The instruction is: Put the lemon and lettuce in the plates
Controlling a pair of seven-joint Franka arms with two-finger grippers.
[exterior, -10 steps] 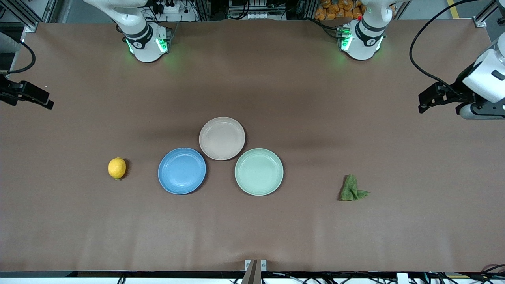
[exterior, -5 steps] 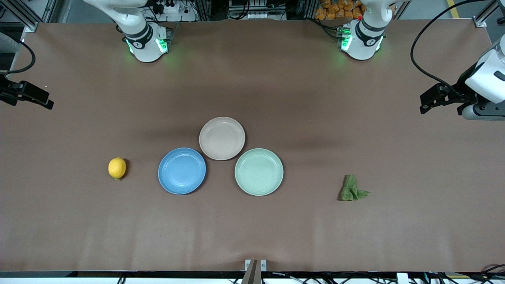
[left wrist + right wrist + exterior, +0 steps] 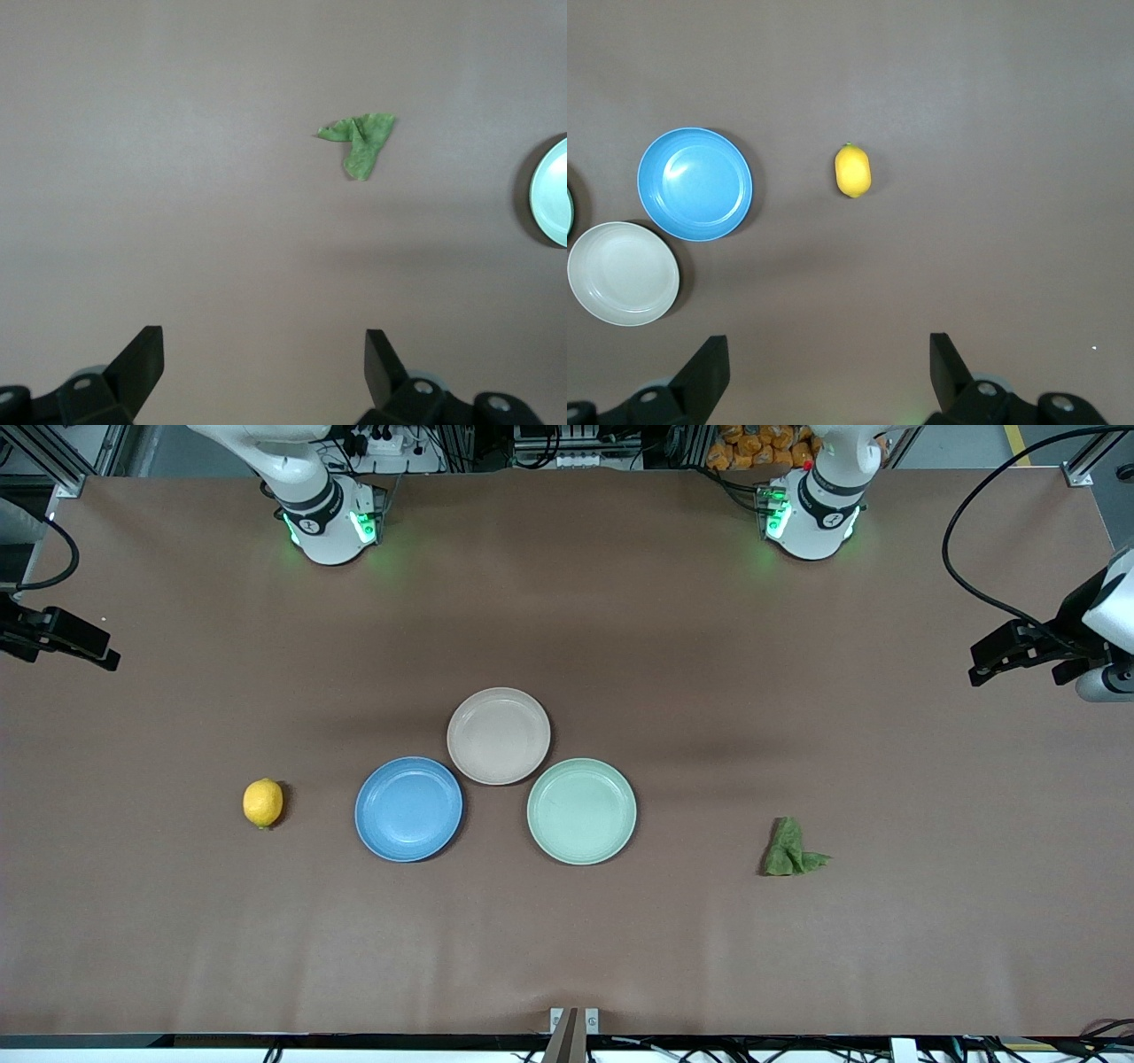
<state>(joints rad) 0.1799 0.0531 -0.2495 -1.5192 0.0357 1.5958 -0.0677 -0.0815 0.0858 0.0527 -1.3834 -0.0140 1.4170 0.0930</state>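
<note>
Presently, nothing is placed. The lemon (image 3: 263, 803) lies on the worktop (image 3: 567, 939) toward the right arm's end, near the blue plate (image 3: 408, 809); the lettuce (image 3: 791, 850) lies toward the left arm's end, well apart from the beige-pink plate (image 3: 499, 735). All three plates are bare. The left end effector (image 3: 1010, 657) and right end effector (image 3: 66, 642) hang released, each over its own end of the worktop. Risks: the lemon may roll under an off-centre pinch; the thin lettuce may slip; the mint green plate (image 3: 581, 810) sits closest to it and invites misplacement.
</note>
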